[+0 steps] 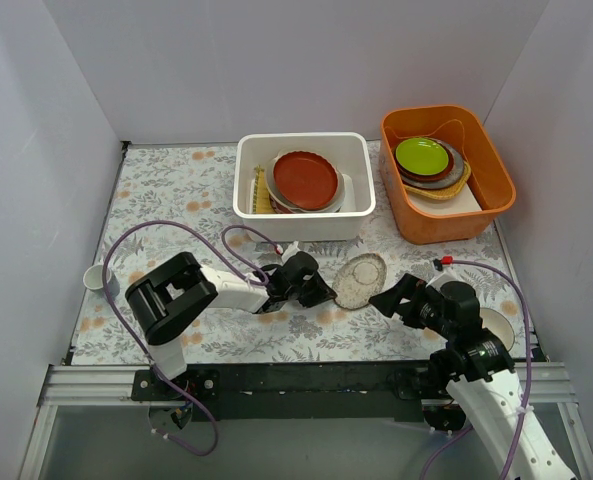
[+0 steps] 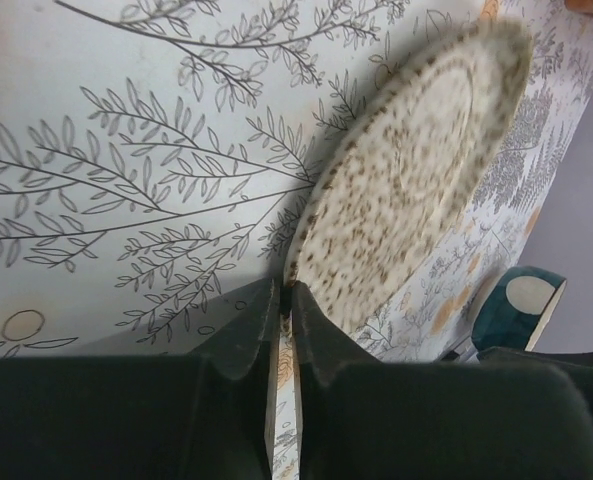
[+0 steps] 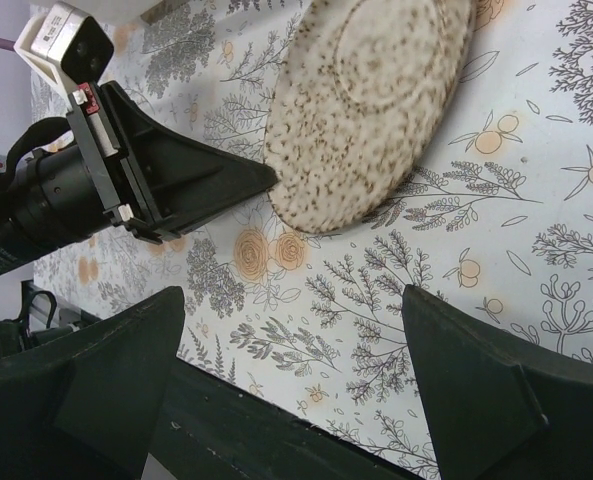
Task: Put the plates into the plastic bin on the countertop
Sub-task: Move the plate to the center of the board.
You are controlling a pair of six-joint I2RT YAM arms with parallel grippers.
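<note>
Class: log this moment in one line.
left gripper: shut on speckled beige oval plate | right gripper: open, empty | white plastic bin: red-brown round plate inside

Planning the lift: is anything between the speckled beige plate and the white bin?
Nothing visible. Only bare countertop lies between the beige plate, pinched at its rim by the left gripper, and the white bin; the open right gripper sits off to the side.

Matt speckled plate [image 3: 366, 110]; smooth white plastic bin [image 1: 301, 226]
</note>
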